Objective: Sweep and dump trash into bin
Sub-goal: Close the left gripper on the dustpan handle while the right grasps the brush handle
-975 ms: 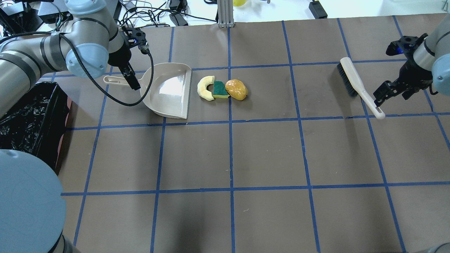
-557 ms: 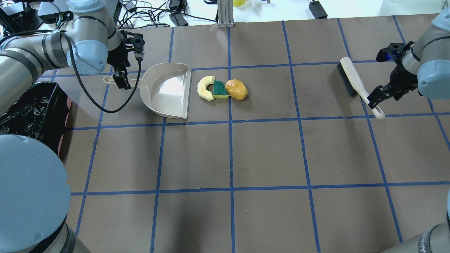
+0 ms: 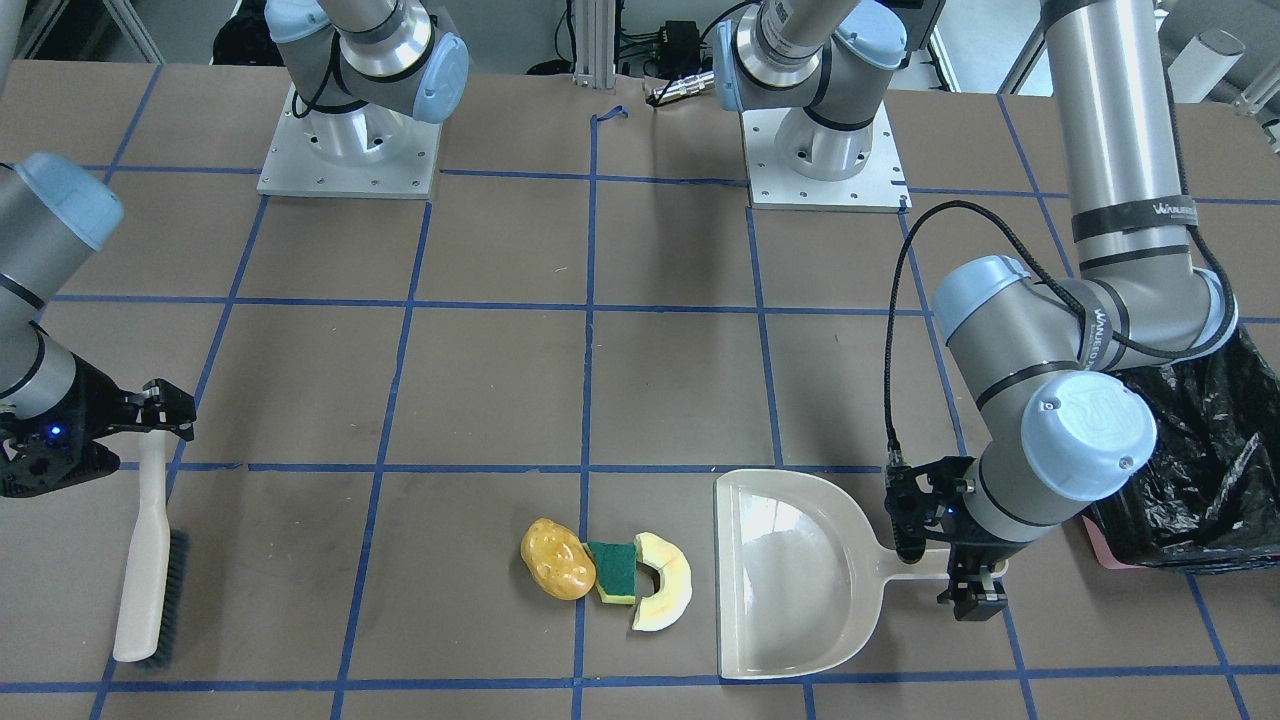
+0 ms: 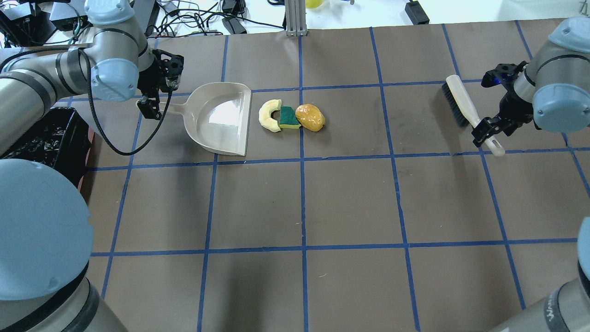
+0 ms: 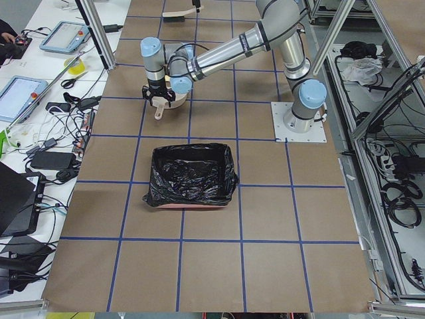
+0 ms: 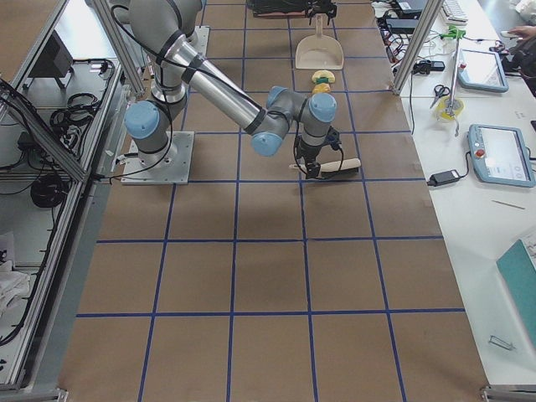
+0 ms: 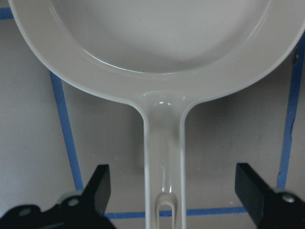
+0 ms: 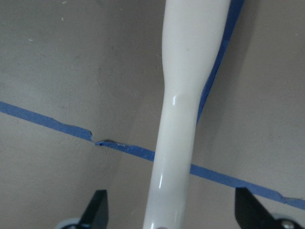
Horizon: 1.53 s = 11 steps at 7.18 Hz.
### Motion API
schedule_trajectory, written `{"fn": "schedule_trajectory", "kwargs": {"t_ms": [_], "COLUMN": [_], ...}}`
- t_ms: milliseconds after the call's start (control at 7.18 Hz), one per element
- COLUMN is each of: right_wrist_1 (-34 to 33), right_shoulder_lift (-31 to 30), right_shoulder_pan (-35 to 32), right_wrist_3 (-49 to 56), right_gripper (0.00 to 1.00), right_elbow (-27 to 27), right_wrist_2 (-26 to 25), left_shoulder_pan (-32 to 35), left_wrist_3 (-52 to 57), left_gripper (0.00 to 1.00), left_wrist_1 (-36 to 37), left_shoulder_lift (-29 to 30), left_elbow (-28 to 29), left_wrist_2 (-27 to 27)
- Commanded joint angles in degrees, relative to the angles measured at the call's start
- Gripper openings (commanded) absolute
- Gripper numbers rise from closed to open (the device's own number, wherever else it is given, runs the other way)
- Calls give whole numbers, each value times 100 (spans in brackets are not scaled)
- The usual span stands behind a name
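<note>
The trash lies in a row beside the dustpan's mouth: a cream crescent slice point(image 4: 268, 115), a green-and-yellow sponge point(image 4: 289, 118) and a yellow-orange potato lump point(image 4: 310, 117). The beige dustpan point(image 4: 221, 117) lies flat on the table. My left gripper point(image 4: 152, 103) is open, and in the left wrist view point(image 7: 174, 191) its fingers stand on either side of the dustpan handle point(image 7: 163, 157). My right gripper point(image 4: 489, 130) is open, its fingers on either side of the white brush handle point(image 8: 183, 95). The bin point(image 4: 46, 147), lined with black plastic, stands at the left edge.
The brush point(image 4: 465, 110) lies at the far right with its bristles facing toward the trash. Cables and devices crowd the back edge beyond the mat point(image 4: 207, 20). The brown mat with its blue tape grid point(image 4: 350, 203) covers the table.
My left gripper moved left along the dustpan handle toward its end. My right gripper moved in over the brush handle. The dustpan, brush and trash have not moved.
</note>
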<state>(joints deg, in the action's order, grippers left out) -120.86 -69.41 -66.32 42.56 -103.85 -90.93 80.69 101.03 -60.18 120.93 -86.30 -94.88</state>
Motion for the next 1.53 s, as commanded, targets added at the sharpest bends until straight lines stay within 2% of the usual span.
{"fn": "schedule_trajectory", "kwargs": {"t_ms": [0, 418, 557, 835, 975, 1114, 1253, 1392], "right_wrist_1": [-25, -25, -25, -25, -25, -8, -8, 1], "right_shoulder_lift": [24, 68, 77, 95, 95, 86, 77, 77], "right_shoulder_pan": [-3, -3, -3, -3, -3, -3, -3, -64], "right_wrist_3": [-246, -476, -476, -634, -634, -634, -626, -626], "right_gripper": [71, 66, 60, 56, 53, 44, 38, 25], "right_elbow": [5, 5, 22, 40, 40, 40, 49, 49], "right_wrist_2": [14, -4, 5, -4, -4, -4, -4, -4], "left_shoulder_pan": [-185, -186, -194, -186, -168, -168, -168, -185], "left_wrist_3": [-65, -224, -224, -189, -145, -127, -136, -145], "left_gripper": [94, 94, 94, 92, 73, 49, 37, 26], "left_wrist_1": [68, 68, 103, 121, 121, 121, 121, 129], "left_shoulder_lift": [27, 62, 97, 106, 107, 107, 107, 98], "left_elbow": [-1, -70, -149, -167, -168, -159, -150, -150], "left_wrist_2": [363, 471, 479, 479, 479, 445, 444, 479]}}
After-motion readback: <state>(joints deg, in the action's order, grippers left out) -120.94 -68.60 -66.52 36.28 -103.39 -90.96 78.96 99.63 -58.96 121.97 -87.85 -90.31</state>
